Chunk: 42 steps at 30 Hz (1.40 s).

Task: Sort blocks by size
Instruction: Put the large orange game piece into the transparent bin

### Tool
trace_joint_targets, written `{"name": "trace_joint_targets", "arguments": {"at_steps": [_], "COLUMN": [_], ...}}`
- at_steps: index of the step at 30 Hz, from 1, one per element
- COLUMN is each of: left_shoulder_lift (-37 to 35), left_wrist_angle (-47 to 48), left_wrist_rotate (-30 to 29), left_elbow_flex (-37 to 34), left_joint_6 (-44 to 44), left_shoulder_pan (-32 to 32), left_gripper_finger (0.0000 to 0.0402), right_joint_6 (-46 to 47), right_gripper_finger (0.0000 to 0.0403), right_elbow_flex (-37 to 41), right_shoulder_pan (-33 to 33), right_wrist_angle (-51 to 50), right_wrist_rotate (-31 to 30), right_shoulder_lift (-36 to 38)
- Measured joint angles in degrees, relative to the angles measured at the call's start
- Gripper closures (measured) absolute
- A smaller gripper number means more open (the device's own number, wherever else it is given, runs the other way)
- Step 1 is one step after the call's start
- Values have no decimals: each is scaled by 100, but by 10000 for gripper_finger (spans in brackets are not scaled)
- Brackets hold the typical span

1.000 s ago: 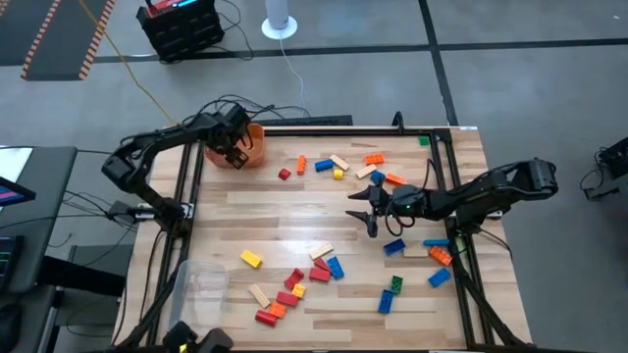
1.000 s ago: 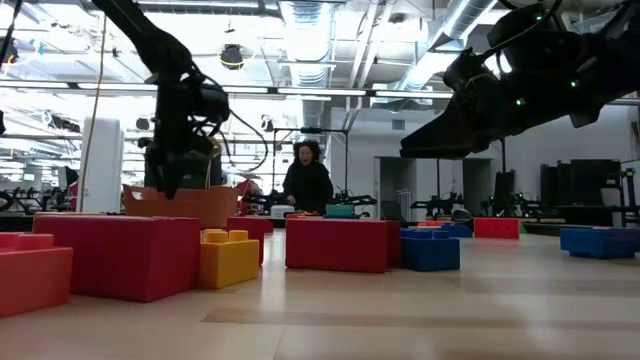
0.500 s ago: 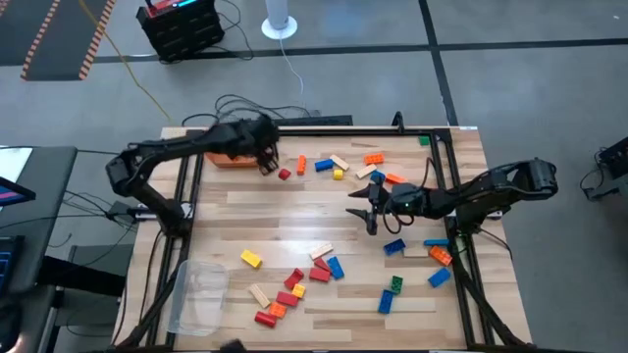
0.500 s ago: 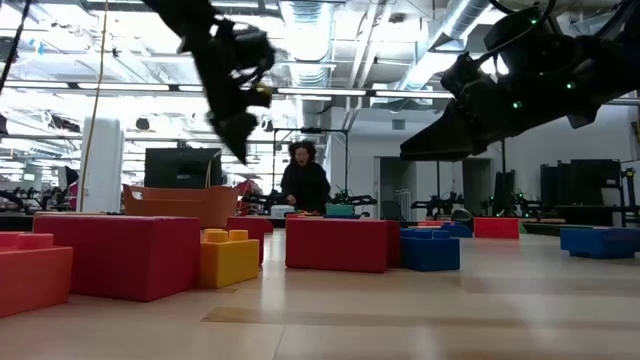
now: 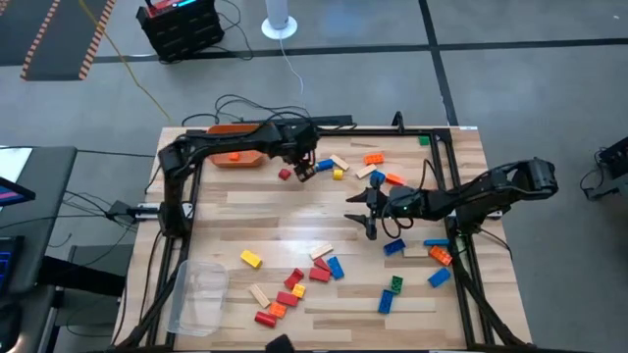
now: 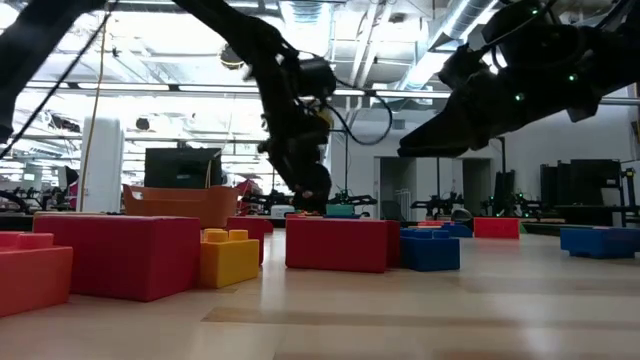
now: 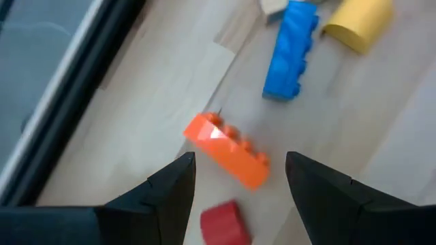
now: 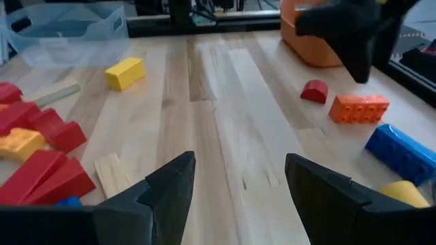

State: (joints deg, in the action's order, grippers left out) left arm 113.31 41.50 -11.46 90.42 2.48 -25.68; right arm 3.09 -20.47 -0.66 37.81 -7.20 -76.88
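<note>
- Nearest the front edge of the table [image 5: 294, 211], a cluster of red, orange, yellow, tan and blue blocks [image 5: 289, 284] lay beside a clear tub [image 5: 199, 294]; in the low view these blocks loomed large and hid much of the table behind them.
- Toward the right edge, more blue, green and orange blocks [image 5: 412, 265] were scattered, some partly covered by the right arm.
- The right pincer [image 5: 365, 211] hovered over bare wood mid-table, its fingers spread wide and empty.
- Farther back, the left pincer [image 5: 306, 169] hung open and empty above an orange block [image 7: 227, 150], with a small red block [image 7: 223, 223] cut off between its fingers and a blue block [image 7: 291, 49] beyond.
- At the far left corner, the orange bin [image 5: 235, 157] was partly hidden under the left arm.
</note>
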Motion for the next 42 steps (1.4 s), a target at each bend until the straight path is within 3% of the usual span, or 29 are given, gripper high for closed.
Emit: {"name": "trace_joint_targets", "arguments": {"at_steps": [11, 21, 25, 34, 42], "left_shoulder_lift": [578, 883, 965, 963, 961], "left_wrist_angle": [159, 69, 158, 509, 966], "left_wrist_rotate": [-185, 495, 491, 43, -75], "left_elbow_flex": [309, 312, 312, 315, 732], "left_joint_6": [325, 602, 526, -599, -1668], "left_shoulder_pan": [-240, -357, -324, -166, -25], "left_gripper_finger": [170, 168, 170, 203, 196], "right_joint_6": [-92, -167, -172, -168, -164], "right_gripper_finger": [143, 143, 143, 143, 143], "right_elbow_flex": [0, -2, -4, -4, -4], "right_shoulder_pan": [32, 28, 23, 19, 17], "right_wrist_angle": [-178, -113, -116, -141, -153], "right_wrist_rotate": [-4, -13, -24, -26, -25], "right_shoulder_lift": [0, 2, 2, 2, 2]}}
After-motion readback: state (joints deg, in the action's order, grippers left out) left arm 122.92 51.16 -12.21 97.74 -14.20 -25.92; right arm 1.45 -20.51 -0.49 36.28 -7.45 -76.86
